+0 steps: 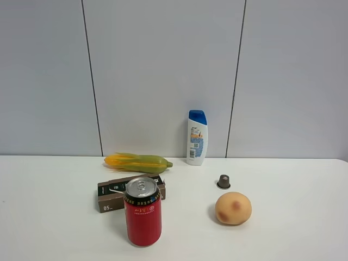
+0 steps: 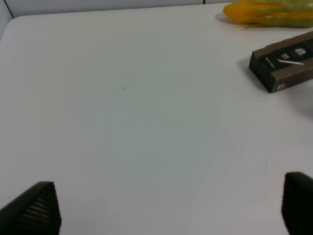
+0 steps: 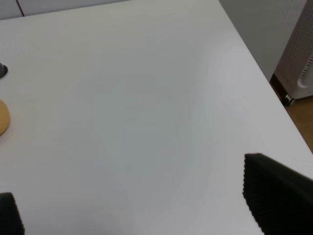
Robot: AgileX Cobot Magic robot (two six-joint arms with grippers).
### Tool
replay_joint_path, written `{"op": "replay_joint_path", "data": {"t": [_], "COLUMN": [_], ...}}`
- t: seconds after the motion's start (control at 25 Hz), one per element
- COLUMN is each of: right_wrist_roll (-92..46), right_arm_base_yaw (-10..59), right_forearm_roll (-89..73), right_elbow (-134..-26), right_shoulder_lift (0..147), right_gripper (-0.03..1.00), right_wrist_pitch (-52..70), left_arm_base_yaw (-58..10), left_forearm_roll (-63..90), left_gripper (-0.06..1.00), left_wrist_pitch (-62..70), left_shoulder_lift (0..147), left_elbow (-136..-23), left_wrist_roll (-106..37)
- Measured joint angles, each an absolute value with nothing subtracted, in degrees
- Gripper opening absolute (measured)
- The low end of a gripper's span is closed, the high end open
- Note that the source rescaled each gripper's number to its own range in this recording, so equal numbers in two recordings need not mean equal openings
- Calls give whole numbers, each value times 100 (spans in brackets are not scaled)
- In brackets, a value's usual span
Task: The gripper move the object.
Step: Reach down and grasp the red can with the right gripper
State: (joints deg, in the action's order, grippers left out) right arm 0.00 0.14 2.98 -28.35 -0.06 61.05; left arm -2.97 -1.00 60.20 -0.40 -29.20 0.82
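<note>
Red aluminium drink can with silver top stands upright on the white counter, closest to the high camera. Neither gripper shows in that view. Dark brown cardboard box lies just behind the can; touching or a hair apart, cannot tell. Yellow-green corn cob lies further back.

Left gripper: spread wide and empty, over bare counter. Box and corn sit ahead of it, off toward the right gripper's side. The can is outside its wrist view; judged to be on that same side, nearer than the box.

Right gripper: likewise spread and empty, close to the counter's outer edge. Round orange-pink fruit and small grey capsule lie off toward the left gripper's side. White shampoo bottle with blue cap stands well beyond both grippers.

Step in hand, by my reading: the approach, no contact yet. The left gripper looks better placed.

How to do it well:
- Swing across with the jaws kept wide.
- Come in from the can's open front so the box is not shoved.
- Centre the can between the fingers before closing.
- Take it mid-body, level.
- Close gently, since a thin wall would likely dent.
- One finger striking high first could tip it.
- Lift straight up before carrying.
</note>
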Motion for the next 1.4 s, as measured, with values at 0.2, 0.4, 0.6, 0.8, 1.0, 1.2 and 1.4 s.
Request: {"op": "replay_joint_path", "data": {"t": [0.2,0.4,0.6,0.8,1.0,1.2,1.4], "right_wrist_roll": [0,0,-227,-1352,-1775,-2708,-3967], "right_arm_base_yaw": [14,14,14,14,14,14,14], "right_forearm_roll": [298,298,75,-661,-1638,-3006,-4653], "right_elbow": [-2835,-2835,-2835,-3679,-5278,-6634,-7601], "right_shoulder_lift": [-6,-6,5,755,2267,3921,5401], "right_gripper": [72,72,72,72,72,72,72], "right_wrist_pitch": [6105,6105,6105,5349,4669,5285,6219], "left_arm_base_yaw": [-297,-297,-297,-297,-297,-297,-297], "left_forearm_roll": [-100,-100,-100,-100,-100,-100,-100], "left_gripper": [100,100,100,100,100,100,100], "left_wrist_pitch": [6020,6020,6020,6020,6020,6020,6020], "left_shoulder_lift": [-40,-40,-40,-40,-40,-40,-40], "left_elbow": [-2920,-2920,-2920,-2920,-2920,-2920,-2920], "left_wrist_roll": [82,82,82,82,82,82,82]}}
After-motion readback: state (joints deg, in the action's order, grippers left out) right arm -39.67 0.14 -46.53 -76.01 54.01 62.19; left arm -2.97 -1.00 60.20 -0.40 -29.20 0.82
